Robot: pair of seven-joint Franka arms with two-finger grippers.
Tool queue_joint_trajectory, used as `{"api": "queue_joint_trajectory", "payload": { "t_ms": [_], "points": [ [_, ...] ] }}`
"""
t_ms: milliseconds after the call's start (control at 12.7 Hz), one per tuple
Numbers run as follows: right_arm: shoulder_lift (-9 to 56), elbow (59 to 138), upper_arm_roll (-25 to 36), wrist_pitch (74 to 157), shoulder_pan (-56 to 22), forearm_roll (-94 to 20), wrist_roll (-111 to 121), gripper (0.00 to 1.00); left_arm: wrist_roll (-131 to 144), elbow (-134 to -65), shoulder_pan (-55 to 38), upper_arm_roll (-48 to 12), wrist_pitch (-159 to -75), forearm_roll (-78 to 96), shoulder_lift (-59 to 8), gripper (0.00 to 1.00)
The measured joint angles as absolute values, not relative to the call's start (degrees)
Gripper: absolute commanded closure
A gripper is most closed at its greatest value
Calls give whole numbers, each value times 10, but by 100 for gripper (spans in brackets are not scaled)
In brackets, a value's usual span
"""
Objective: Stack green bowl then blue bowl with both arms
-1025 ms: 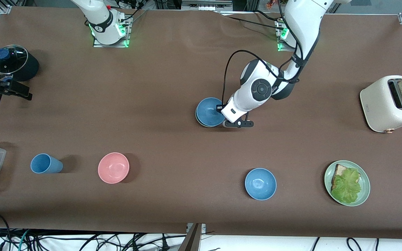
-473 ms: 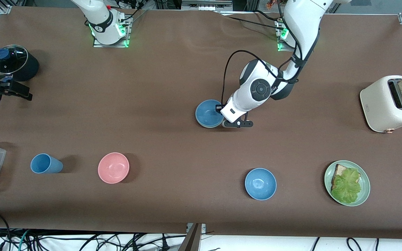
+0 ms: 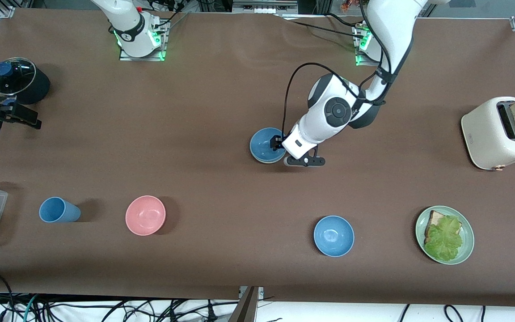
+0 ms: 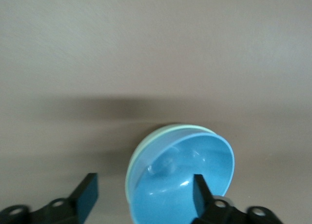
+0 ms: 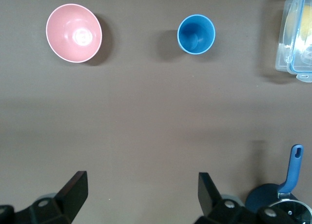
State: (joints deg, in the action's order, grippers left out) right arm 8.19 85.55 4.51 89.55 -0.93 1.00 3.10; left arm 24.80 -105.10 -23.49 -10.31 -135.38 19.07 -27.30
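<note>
Here the blue bowl [image 3: 266,145] sits nested in the green bowl [image 4: 146,151], of which only a pale mint rim shows around the blue one in the left wrist view; the stack rests mid-table, nearer the left arm's base than the second blue bowl [image 3: 333,235]. The left gripper [image 4: 144,197] is low over the stack with its fingers spread wide, one finger [image 4: 199,192] at the blue bowl, the other [image 4: 87,197] outside both rims, gripping nothing. Whether the first finger touches the bowl wall is hard to tell from this angle. The stacking looks done, so the step in hand is probably the release and retreat: lift straight up with the fingers kept wide, so neither tip catches a rim and tips the stack, and only then swing away. The blue bowl seems slightly off-centre in the green one, so any sideways drag could shift it. The right gripper [image 5: 141,194] waits high over the right arm's end of the table, fingers wide and empty, looking down on the pink bowl [image 5: 73,32] and blue cup [image 5: 195,33].
</note>
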Motion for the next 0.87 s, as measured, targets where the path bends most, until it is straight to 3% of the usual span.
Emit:
{"api": "queue_joint_trajectory", "payload": {
  "t_ms": [473, 867],
  "points": [
    [82, 855, 45, 896, -9, 10, 31, 0, 188, -1079, -63, -96, -1154, 188, -113, 0],
    [83, 855, 45, 896, -9, 10, 31, 0, 107, -1085, -24, -34, -1037, 43, 8, 0]
  ]
}}
